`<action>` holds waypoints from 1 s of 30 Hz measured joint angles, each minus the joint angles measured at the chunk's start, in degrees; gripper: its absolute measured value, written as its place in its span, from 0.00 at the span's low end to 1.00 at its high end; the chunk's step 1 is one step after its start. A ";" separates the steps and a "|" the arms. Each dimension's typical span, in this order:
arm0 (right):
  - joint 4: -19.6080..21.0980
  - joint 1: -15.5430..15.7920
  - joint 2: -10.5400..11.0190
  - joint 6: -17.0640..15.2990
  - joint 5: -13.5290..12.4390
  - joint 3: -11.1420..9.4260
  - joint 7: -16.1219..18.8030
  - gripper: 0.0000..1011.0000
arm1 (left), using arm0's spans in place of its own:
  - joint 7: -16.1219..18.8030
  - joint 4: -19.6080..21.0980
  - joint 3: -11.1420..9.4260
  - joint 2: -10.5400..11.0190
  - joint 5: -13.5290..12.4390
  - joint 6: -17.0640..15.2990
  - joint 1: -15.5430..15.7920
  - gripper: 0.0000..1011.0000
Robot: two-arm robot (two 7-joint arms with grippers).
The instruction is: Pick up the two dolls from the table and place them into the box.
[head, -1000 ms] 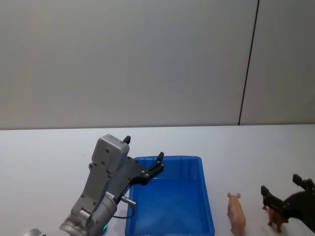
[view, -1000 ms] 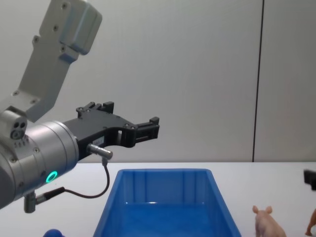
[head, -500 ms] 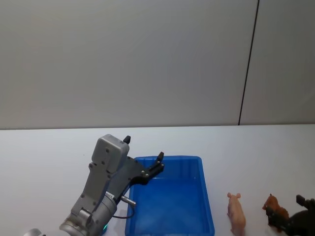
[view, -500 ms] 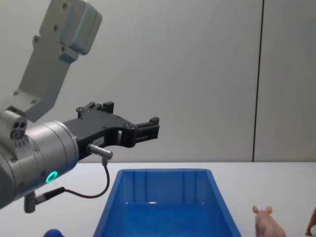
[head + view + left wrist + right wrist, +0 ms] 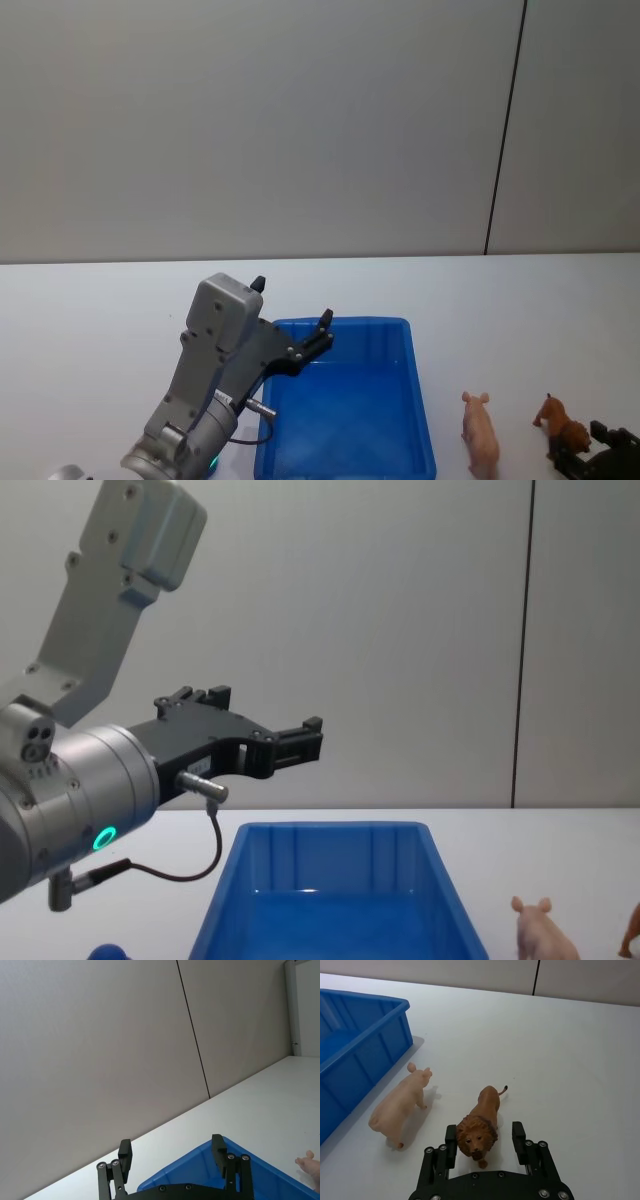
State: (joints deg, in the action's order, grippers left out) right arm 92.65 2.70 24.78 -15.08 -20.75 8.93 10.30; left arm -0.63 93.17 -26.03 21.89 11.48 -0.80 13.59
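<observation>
Closing now looks risky to us: the right claw (image 5: 485,1132) stands open, a finger either side of the head of the lion (image 5: 489,1102), and a grip on that rounded mane alone could let the body swing, slip free or bump the pig (image 5: 400,1105). Both stand on the tabletop (image 5: 570,1050) right of the box (image 5: 365,1055), the pig nearer it. Both long axes run roughly along the box's long wall, lion's tail and pig's snout toward its far end. The left claw (image 5: 171,1142) hovers open above the box.
</observation>
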 joint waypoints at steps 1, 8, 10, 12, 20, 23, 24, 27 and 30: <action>-0.06 -0.01 -0.03 -0.02 -0.06 0.00 0.00 0.65 | 0.00 0.00 0.00 0.00 0.00 0.00 0.00 0.99; -0.22 -0.04 -0.17 0.44 -0.30 0.00 0.01 0.45 | 0.00 0.00 0.00 0.00 0.00 0.00 0.00 0.99; -0.18 -0.03 -0.19 0.86 -0.30 -0.01 0.01 0.43 | 0.00 0.00 0.00 0.00 0.00 0.00 0.00 0.99; 0.03 -0.02 -0.19 1.59 -0.15 -0.02 0.01 0.43 | 0.00 0.00 0.00 0.00 0.00 0.00 0.00 0.99; 1.72 -0.46 -0.35 4.45 0.97 -0.06 0.35 0.43 | 0.00 0.00 0.00 0.00 0.00 0.00 0.00 0.99; 2.67 -1.05 -0.55 5.28 1.32 -0.03 0.99 0.43 | 0.00 0.00 0.00 0.00 0.00 0.00 0.00 0.99; 2.91 -1.23 -0.62 5.45 1.40 0.00 1.26 0.43 | 0.00 0.00 0.00 0.00 0.00 0.00 0.00 0.99; 3.77 -2.08 -0.97 5.71 1.59 0.19 2.22 0.43 | 0.00 0.00 0.00 0.00 0.00 0.00 0.00 0.99; 4.67 -3.12 -1.53 5.66 1.76 0.56 3.53 0.43 | 0.00 0.00 0.00 0.00 0.00 0.00 0.00 0.99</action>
State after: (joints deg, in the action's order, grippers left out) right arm 97.32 -0.42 23.25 -9.42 -18.99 9.50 13.83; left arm -0.63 93.17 -26.03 21.89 11.48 -0.80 13.59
